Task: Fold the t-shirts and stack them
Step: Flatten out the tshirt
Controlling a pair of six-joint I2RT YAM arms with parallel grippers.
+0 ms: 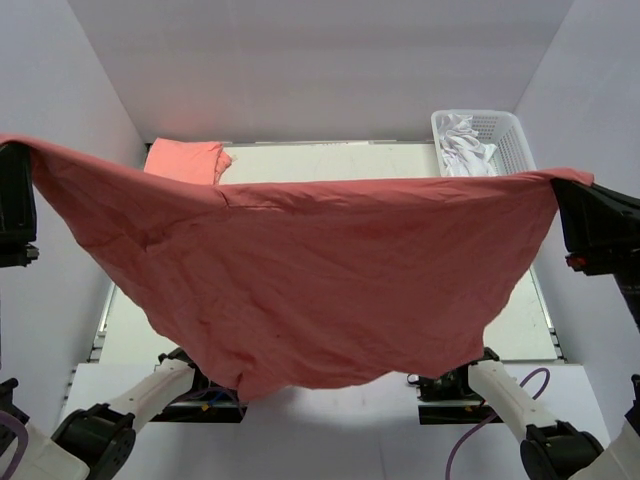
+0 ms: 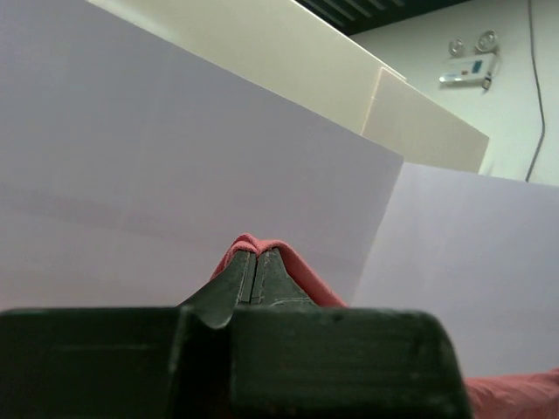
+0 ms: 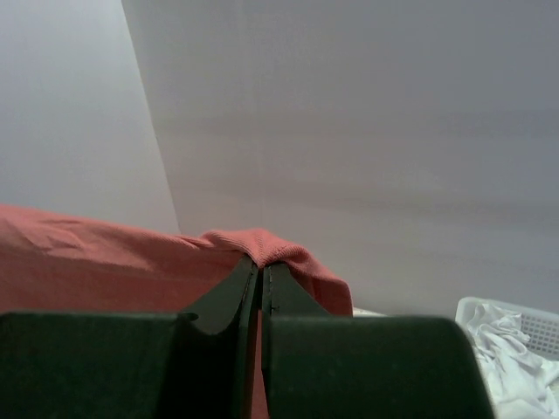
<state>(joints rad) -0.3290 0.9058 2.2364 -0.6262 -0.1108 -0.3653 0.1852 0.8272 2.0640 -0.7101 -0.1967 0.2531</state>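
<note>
Brick-red t-shirt (image 1: 320,280): spread between left hand (image 2: 253,260) and right hand (image 3: 262,267), both clamped on its edge; to be lowered level and taut.

white arms (image 1: 160,385); black joints (image 1: 95,440); purple cables (image 1: 455,450)

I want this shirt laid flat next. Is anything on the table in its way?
Nothing visible does. The red t-shirt, pinched by left gripper and right gripper, hangs above the table; the folded pink t-shirt and basket sit at its far corners. The table's middle is hidden.
</note>
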